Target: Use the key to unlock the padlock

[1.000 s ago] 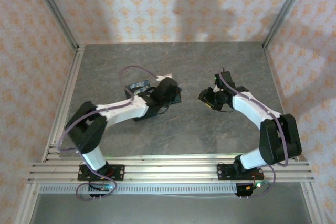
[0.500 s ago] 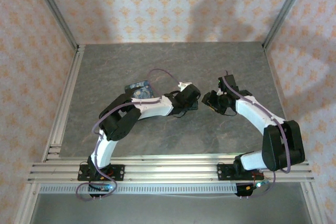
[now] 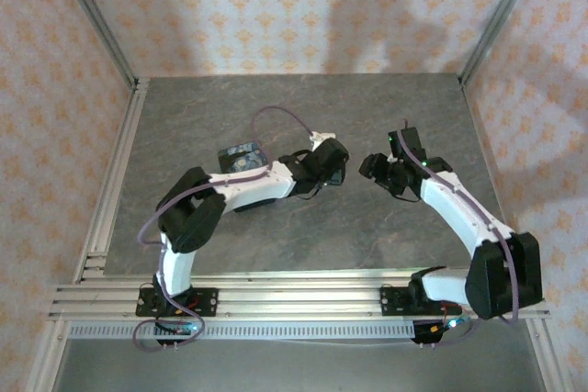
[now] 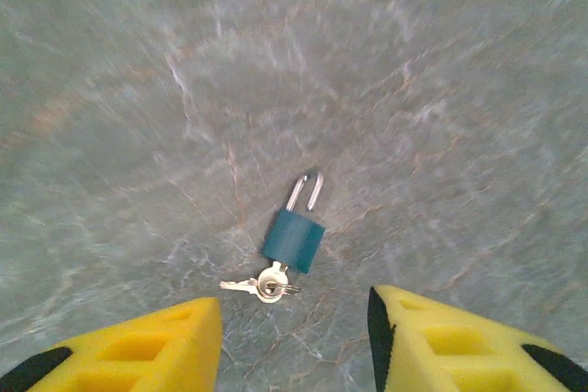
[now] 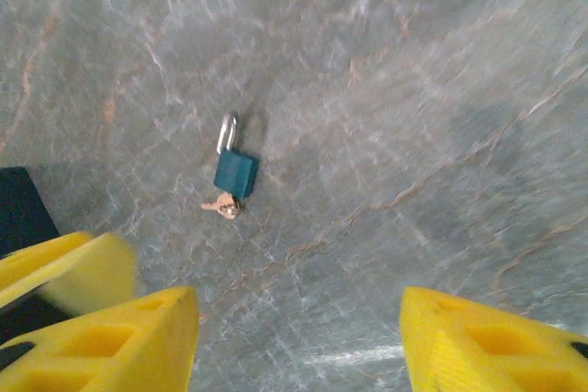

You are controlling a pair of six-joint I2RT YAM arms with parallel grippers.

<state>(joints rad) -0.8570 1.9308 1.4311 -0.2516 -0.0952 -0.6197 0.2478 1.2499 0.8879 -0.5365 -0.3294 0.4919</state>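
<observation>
Both claws spread and empty above a small padlock lying flat on the desk (image 4: 441, 89).
The teal padlock (image 4: 294, 240) lies just ahead of the left claw (image 4: 294, 308), in line with its gap, and farther ahead and left of the right claw (image 5: 299, 305). The silver key (image 4: 268, 284) touches its base. It looks hard, smooth and light, so likely to skid; pinch the body's flat sides.

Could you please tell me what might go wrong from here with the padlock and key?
1. The teal padlock lies flat on the table; the open left hand may nudge it instead of gripping it.
2. The key sits at its base, seemingly with a spare ringed on; a finger could snag it.
3. The right hand hovers open over the same spot, so the hands might collide.
</observation>
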